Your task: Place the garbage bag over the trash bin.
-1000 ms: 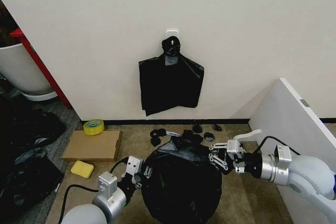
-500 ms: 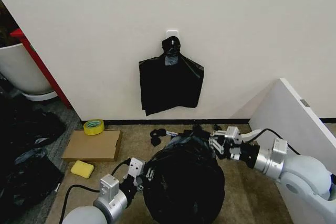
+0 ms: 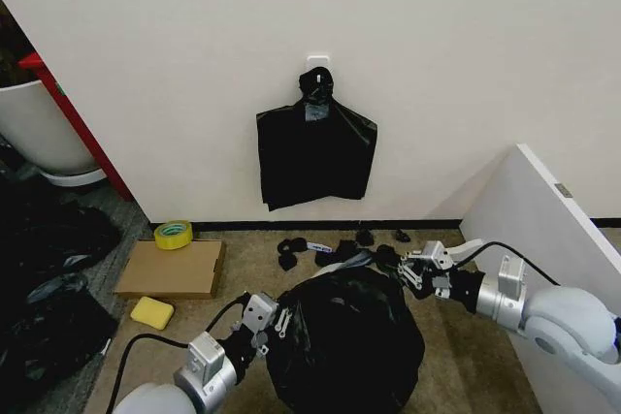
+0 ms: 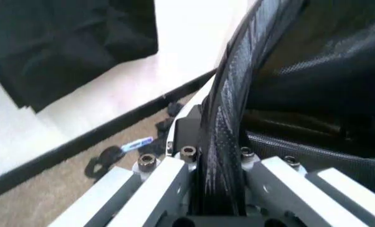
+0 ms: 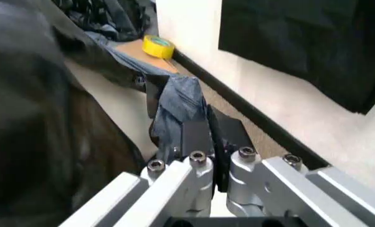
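Black garbage bag (image 3: 344,341) now sits lower; left end effector (image 3: 275,321) and right end effector (image 3: 412,273) stay clamped on it.

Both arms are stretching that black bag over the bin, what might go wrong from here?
The garbage bag is thin film pinched in the left end effector and the right end effector; pulling apart may tear it or let it slip free. A strip of the trash bin shows beside the plastic, so a sideways tug might tip it toward the small black lumps.
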Tool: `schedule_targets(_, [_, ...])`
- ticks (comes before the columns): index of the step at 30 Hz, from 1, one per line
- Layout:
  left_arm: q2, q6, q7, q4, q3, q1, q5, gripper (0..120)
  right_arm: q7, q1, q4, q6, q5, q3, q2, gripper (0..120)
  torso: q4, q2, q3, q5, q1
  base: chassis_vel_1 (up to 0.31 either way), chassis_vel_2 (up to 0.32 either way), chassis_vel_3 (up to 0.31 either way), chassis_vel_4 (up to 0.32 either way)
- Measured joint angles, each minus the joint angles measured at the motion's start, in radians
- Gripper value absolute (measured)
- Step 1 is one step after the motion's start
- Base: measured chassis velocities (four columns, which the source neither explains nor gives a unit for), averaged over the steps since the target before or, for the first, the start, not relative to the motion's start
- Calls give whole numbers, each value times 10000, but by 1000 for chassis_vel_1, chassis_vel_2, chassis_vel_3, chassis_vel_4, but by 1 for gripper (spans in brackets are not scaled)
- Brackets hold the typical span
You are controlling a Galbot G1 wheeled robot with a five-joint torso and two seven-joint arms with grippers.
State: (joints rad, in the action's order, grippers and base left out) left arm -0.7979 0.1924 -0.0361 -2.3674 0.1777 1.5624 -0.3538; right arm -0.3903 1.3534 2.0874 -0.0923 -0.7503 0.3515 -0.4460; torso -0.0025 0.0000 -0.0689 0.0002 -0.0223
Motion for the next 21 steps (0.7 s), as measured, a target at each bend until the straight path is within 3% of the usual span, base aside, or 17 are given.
schedule_targets(10, [55, -640, 379, 19, -23, 158, 114, 0, -76, -154, -752, 390, 469, -533, -549, 0, 1, 0, 0, 1, 0, 0, 0, 0, 0])
schedule_targets(21, [-23, -773, 465, 87, -94, 168, 75, 0, 202, -395, -1274, 672, 1251, -1130, -1122, 0, 0, 0, 0, -1, 0, 0, 0, 0, 0])
